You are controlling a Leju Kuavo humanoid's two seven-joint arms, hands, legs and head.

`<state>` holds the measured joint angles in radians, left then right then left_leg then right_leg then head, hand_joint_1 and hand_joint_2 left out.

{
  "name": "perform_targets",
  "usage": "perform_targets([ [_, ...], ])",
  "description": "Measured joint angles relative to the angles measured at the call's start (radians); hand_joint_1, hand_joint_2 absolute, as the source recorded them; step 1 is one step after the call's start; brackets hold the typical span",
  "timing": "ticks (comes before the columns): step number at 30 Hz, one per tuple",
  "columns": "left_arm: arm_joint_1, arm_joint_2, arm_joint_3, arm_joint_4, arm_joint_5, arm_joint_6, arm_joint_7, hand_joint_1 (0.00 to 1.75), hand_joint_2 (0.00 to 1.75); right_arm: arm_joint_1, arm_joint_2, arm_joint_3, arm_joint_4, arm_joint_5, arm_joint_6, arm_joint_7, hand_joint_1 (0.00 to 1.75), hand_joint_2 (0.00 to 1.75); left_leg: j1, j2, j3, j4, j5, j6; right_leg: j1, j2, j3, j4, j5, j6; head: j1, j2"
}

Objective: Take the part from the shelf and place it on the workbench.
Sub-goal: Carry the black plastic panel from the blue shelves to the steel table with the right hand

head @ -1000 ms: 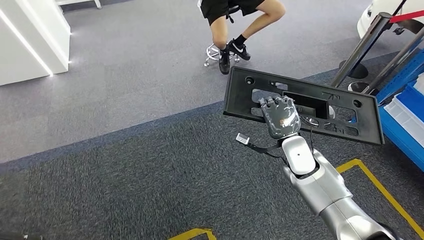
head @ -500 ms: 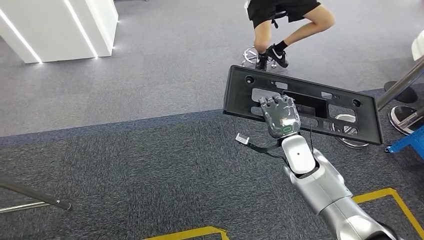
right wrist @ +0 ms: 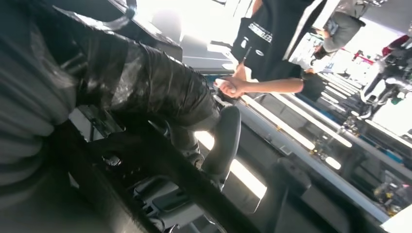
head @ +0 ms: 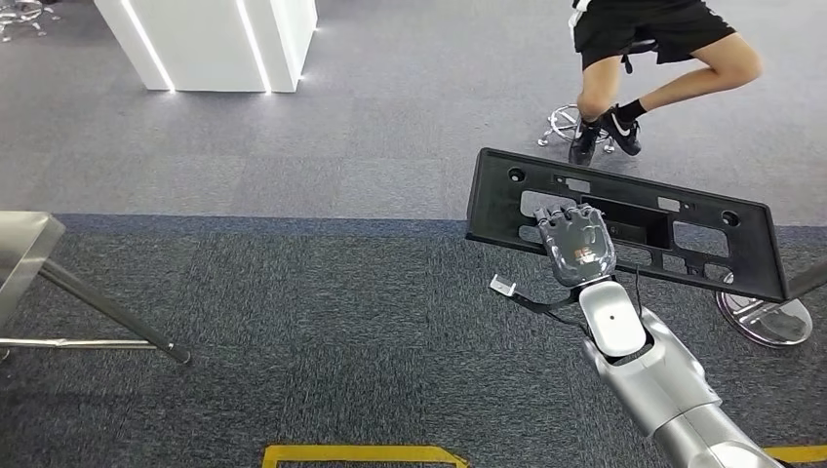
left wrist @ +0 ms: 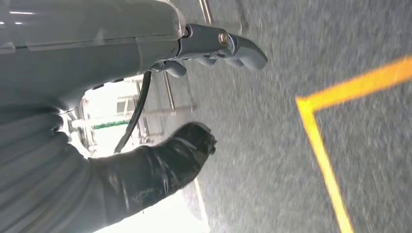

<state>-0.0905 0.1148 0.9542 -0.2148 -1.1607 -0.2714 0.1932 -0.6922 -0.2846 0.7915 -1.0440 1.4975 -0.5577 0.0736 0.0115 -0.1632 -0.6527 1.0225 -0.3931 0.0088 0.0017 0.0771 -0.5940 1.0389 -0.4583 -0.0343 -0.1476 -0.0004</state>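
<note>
A long black plastic panel (head: 722,249) with several cut-outs hangs in the air over the carpet in the head view. My right hand (head: 579,246) grips it near its middle, fingers hooked through a cut-out. In the right wrist view the same black part (right wrist: 160,167) crosses close to the camera with my right hand (right wrist: 155,85) wrapped on it. My left hand (left wrist: 194,102) hangs beside my body above the grey carpet, thumb and fingers apart, holding nothing.
A person (head: 673,58) sits on a stool at the far right. A white pillar (head: 219,44) stands at the far left. A metal leg and plate (head: 59,292) enter from the left edge. A round metal post base (head: 766,317) lies at the right. Yellow floor tape (head: 361,453) runs near my feet.
The whole view has swung: the person and pillar shifted right, the blue shelf left the picture, a metal frame came in at the left. My right hand keeps its grip on the panel.
</note>
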Motion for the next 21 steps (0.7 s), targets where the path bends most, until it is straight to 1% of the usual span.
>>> perform_targets([
  [1,0.002,-0.001,0.001,0.0,0.0,-0.001,0.001,0.0,1.75,-0.002,0.003,-0.001,0.0,0.0,0.001,-0.004,1.75,1.75,0.0,0.003,-0.002,0.001,0.0,-0.004,-0.001,-0.015,0.005,-0.009,0.004,-0.002,0.0,0.0],
  [2,0.002,-0.002,0.001,0.0,0.001,-0.002,0.002,0.0,1.75,-0.004,0.006,-0.001,0.0,0.0,0.002,-0.008,1.75,1.75,-0.003,0.026,-0.009,0.014,-0.01,-0.008,-0.004,-0.031,0.012,-0.019,0.009,-0.005,0.0,0.0],
  [3,0.002,-0.002,0.003,0.001,0.001,-0.003,0.003,0.0,1.75,-0.007,0.009,-0.001,0.0,0.0,0.002,-0.011,1.75,1.75,-0.005,0.062,-0.025,0.048,-0.032,-0.012,-0.006,-0.048,0.018,-0.03,0.013,-0.008,0.0,0.0],
  [4,0.002,-0.002,0.004,0.001,0.002,-0.003,0.004,0.0,1.75,-0.01,0.011,-0.001,0.001,0.001,0.003,-0.011,1.75,1.75,-0.004,0.105,-0.051,0.103,-0.063,-0.015,-0.005,-0.064,0.022,-0.035,0.015,-0.01,-0.001,0.0],
  [5,0.001,-0.002,0.006,0.001,0.004,-0.003,0.005,0.0,1.75,-0.012,0.013,-0.001,0.004,0.001,0.004,-0.011,1.75,1.75,-0.002,0.135,-0.083,0.17,-0.097,-0.021,-0.004,-0.08,0.023,-0.037,0.015,-0.012,-0.001,0.0],
  [6,0.001,-0.002,0.008,0.001,0.005,-0.004,0.005,0.0,1.75,-0.014,0.015,-0.001,0.006,0.001,0.004,-0.012,1.75,1.75,0.001,0.149,-0.113,0.232,-0.123,-0.026,-0.003,-0.097,0.023,-0.037,0.014,-0.012,-0.001,0.0],
  [7,0.002,-0.003,0.01,0.001,0.006,-0.006,0.005,0.0,1.75,-0.014,0.019,-0.001,0.009,0.001,0.005,-0.012,1.75,1.75,0.005,0.154,-0.129,0.267,-0.132,-0.031,-0.003,-0.113,0.022,-0.036,0.013,-0.011,-0.001,0.0],
  [8,0.003,-0.003,0.012,0.001,0.007,-0.007,0.005,0.0,1.75,-0.014,0.023,-0.001,0.012,0.001,0.006,-0.012,1.75,1.75,0.008,0.157,-0.126,0.269,-0.125,-0.036,-0.004,-0.129,0.021,-0.035,0.012,-0.01,-0.001,0.0],
  [9,0.004,-0.003,0.013,0.001,0.007,-0.008,0.005,0.0,1.75,-0.015,0.028,-0.001,0.013,0.001,0.006,-0.012,1.75,1.75,0.01,0.164,-0.1,0.225,-0.1,-0.039,-0.004,-0.144,0.021,-0.033,0.009,-0.007,-0.001,0.0],
  [10,0.004,-0.003,0.014,0.001,0.007,-0.009,0.005,0.0,1.75,-0.016,0.031,-0.001,0.015,0.001,0.007,-0.012,1.75,1.75,0.012,0.178,-0.058,0.156,-0.07,-0.04,-0.005,-0.159,0.021,-0.029,0.005,-0.002,-0.001,0.0],
  [11,0.003,-0.002,0.016,0.001,0.007,-0.009,0.005,0.0,1.75,-0.018,0.033,-0.001,0.015,0.001,0.007,-0.012,1.75,1.75,0.009,0.198,-0.017,0.089,-0.048,-0.039,-0.004,-0.173,0.021,-0.024,0.0,0.004,-0.001,0.0],
  [12,0.003,-0.002,0.017,0.001,0.008,-0.009,0.005,0.0,1.75,-0.021,0.034,-0.001,0.015,0.001,0.006,-0.011,1.75,1.75,0.007,0.212,0.013,0.034,-0.032,-0.033,-0.002,-0.186,0.02,-0.018,-0.005,0.01,-0.001,0.0],
  [13,0.003,-0.002,0.018,0.001,0.008,-0.009,0.005,0.0,1.75,-0.024,0.034,-0.001,0.016,0.001,0.006,-0.011,1.75,1.75,0.003,0.22,0.027,0.008,-0.028,-0.026,0.0,-0.196,0.02,-0.014,-0.009,0.016,0.0,0.0],
  [14,0.005,-0.002,0.019,0.001,0.008,-0.008,0.005,0.0,1.75,-0.027,0.036,-0.001,0.018,0.001,0.005,-0.01,1.75,1.75,-0.001,0.216,0.027,0.002,-0.03,-0.018,0.002,-0.206,0.021,-0.012,-0.012,0.021,0.0,0.0],
  [15,0.008,-0.002,0.02,0.001,0.009,-0.007,0.006,0.0,1.75,-0.029,0.039,-0.001,0.019,0.001,0.004,-0.009,1.75,1.75,-0.002,0.203,0.025,0.0,-0.028,-0.01,0.002,-0.216,0.023,-0.012,-0.013,0.026,0.0,0.0],
  [16,0.011,-0.002,0.02,0.001,0.009,-0.005,0.007,0.0,1.75,-0.029,0.042,-0.001,0.021,0.001,0.002,-0.007,1.75,1.75,-0.001,0.192,0.025,-0.002,-0.026,-0.004,0.0,-0.219,0.024,-0.011,-0.017,0.031,0.0,0.0],
  [17,0.013,-0.002,0.02,0.001,0.009,-0.002,0.009,0.0,1.75,-0.029,0.044,-0.001,0.022,0.001,0.0,-0.006,1.75,1.75,0.0,0.181,0.026,-0.005,-0.024,0.003,-0.004,-0.202,0.022,-0.002,-0.027,0.036,0.0,0.0],
  [18,0.014,-0.002,0.021,0.001,0.01,0.001,0.011,0.0,1.75,-0.029,0.045,0.0,0.024,0.001,-0.004,-0.005,1.75,1.75,0.002,0.172,0.028,-0.009,-0.021,0.009,-0.008,-0.176,0.015,0.02,-0.044,0.04,0.0,0.0],
  [19,0.014,-0.003,0.021,0.001,0.011,0.005,0.014,0.0,1.75,-0.027,0.046,0.0,0.025,0.001,-0.009,-0.003,1.75,1.75,0.004,0.161,0.029,-0.011,-0.019,0.014,-0.012,-0.14,-0.006,0.067,-0.073,0.043,0.0,0.0],
  [20,0.013,-0.004,0.022,0.001,0.013,0.009,0.018,0.0,1.75,-0.024,0.046,0.001,0.028,0.001,-0.015,0.002,1.75,1.75,0.003,0.15,0.029,-0.012,-0.018,0.018,-0.014,-0.106,-0.036,0.133,-0.107,0.044,0.0,0.0],
  [21,0.013,-0.005,0.022,0.001,0.015,0.013,0.022,0.0,1.75,-0.019,0.046,0.003,0.031,0.001,-0.019,0.008,1.75,1.75,0.002,0.137,0.028,-0.011,-0.017,0.02,-0.015,-0.089,-0.07,0.202,-0.135,0.045,0.0,0.0],
])
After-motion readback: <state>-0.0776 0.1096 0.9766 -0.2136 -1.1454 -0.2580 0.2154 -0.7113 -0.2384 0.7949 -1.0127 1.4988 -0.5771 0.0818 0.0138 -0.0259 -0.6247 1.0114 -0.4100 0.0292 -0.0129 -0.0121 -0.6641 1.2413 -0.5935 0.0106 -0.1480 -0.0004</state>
